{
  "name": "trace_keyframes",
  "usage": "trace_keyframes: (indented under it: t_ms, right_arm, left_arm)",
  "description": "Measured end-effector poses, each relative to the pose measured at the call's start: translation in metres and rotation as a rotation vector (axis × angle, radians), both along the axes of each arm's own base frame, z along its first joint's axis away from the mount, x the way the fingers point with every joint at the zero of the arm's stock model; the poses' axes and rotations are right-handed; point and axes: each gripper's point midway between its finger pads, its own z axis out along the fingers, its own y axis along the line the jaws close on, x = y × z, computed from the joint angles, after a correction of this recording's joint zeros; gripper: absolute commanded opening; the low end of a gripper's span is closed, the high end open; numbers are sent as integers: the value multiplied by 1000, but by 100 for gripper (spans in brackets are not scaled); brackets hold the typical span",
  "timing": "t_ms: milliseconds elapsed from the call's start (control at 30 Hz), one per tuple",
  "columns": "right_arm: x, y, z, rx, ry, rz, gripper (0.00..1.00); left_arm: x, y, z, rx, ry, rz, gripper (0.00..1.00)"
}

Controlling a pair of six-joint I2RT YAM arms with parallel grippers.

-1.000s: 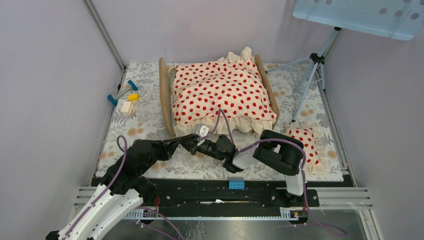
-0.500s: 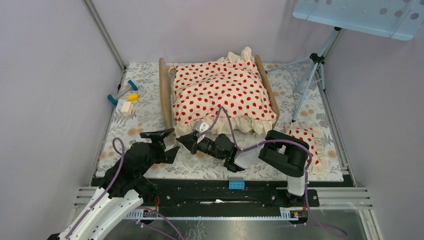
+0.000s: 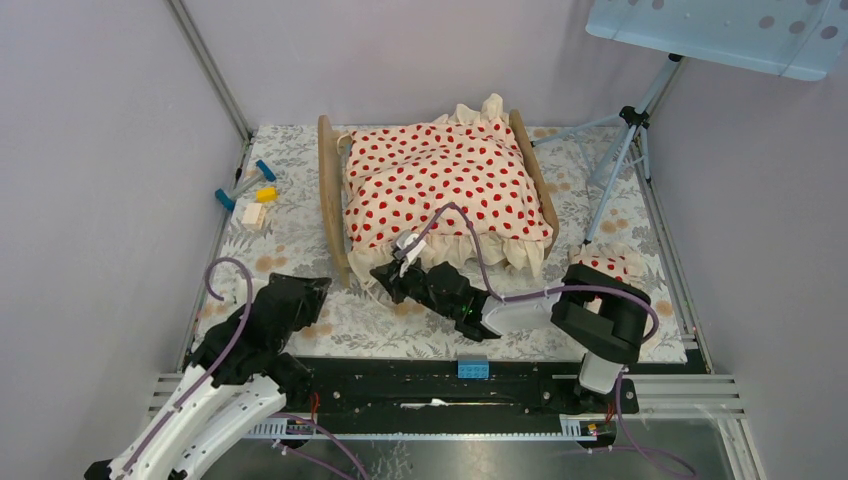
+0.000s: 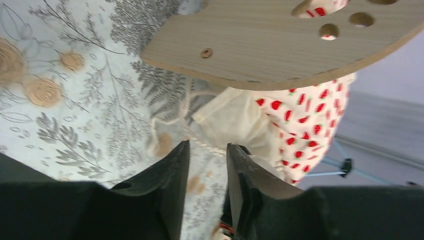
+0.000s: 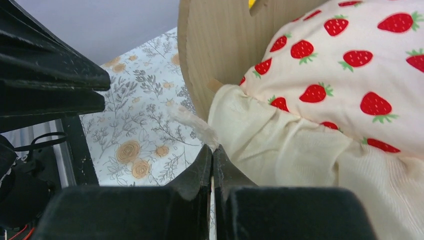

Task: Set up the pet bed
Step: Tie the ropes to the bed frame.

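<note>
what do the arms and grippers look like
The left arm and right arm are black, each with a white link and a looping purple cable. The left gripper and right gripper are black, each with two wedge-shaped fingers.

Open mat left of pet bed; tripod right

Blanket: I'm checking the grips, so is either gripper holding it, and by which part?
The right gripper pinches the blanket by a cream strip at its ruffled corner, beside the end board of the pet bed. The left gripper holds nothing, jaws apart.
</note>
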Motion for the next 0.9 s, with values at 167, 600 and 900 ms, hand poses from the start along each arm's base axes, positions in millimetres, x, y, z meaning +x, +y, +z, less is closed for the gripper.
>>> trace_keyframes:
  t_ms: [167, 600, 900]
  right_arm:
    - [-3, -10, -7, -22, 42, -12, 0]
    - [-15, -20, -24, -42, 105, 7, 0]
    - [-32, -15, -31, -38, 150, 93, 0]
  left_arm:
    - [3, -3, -31, 120, 74, -52, 27]
    - [8, -17, -105, 169, 144, -120, 39]
    - [25, -29, -108, 101, 48, -107, 50]
